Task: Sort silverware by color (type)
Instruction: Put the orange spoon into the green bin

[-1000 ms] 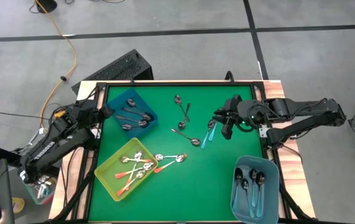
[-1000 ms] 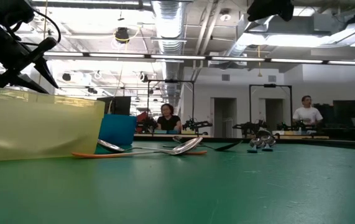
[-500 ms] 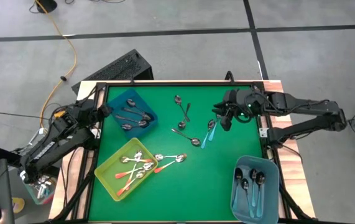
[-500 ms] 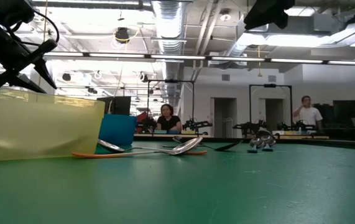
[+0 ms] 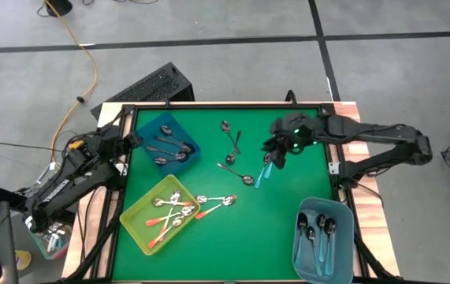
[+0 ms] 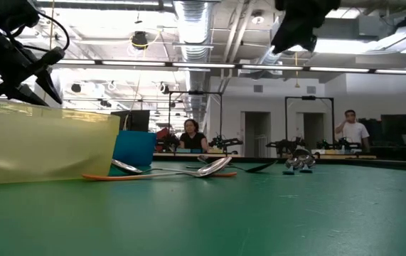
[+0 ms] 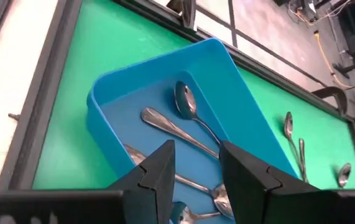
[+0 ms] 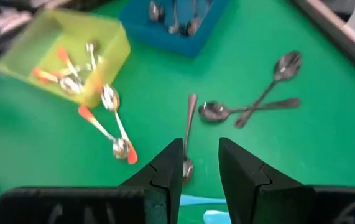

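High view: teal-handled spoon (image 5: 262, 172) lies on green mat (image 5: 232, 229) near center-right, grey spoons (image 5: 232, 150) just beside it. Right gripper (image 5: 276, 150) hovers over its bowl end, fingers parted, holding nothing. Left gripper (image 7: 196, 171) over blue bin (image 5: 150, 130), part-open, empty.
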Action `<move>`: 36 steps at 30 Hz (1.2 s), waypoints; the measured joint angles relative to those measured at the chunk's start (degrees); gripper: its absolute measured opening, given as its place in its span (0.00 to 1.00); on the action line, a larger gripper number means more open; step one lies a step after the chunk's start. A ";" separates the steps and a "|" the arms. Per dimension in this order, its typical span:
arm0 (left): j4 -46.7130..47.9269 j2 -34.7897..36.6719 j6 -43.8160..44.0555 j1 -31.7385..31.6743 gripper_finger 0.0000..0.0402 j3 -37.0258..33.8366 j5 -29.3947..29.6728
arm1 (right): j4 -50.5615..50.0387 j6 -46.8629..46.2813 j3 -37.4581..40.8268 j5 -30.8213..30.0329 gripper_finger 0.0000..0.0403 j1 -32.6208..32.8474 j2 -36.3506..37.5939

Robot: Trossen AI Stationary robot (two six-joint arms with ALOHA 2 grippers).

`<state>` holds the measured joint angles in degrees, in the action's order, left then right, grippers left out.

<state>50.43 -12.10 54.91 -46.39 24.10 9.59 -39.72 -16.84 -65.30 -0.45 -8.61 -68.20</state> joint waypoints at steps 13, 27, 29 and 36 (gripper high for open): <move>-3.96 0.19 -7.87 0.02 0.27 0.00 -15.05 | 9.29 6.83 0.07 0.46 0.28 4.84 -20.11; -44.01 0.85 -8.68 5.27 0.27 0.02 -32.33 | 10.61 -8.45 -0.02 -12.76 0.28 25.51 -17.25; -46.00 0.85 -10.86 6.81 0.27 0.02 -32.31 | 9.56 -11.69 0.05 -15.35 0.28 28.41 -16.36; -46.94 0.74 -18.13 10.35 0.27 0.02 -26.33 | 7.33 -14.10 -0.04 -23.31 0.33 31.35 -12.90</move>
<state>3.50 -11.36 36.78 -36.04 24.12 -16.74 -32.39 -30.93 -65.34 -23.76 22.74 -81.10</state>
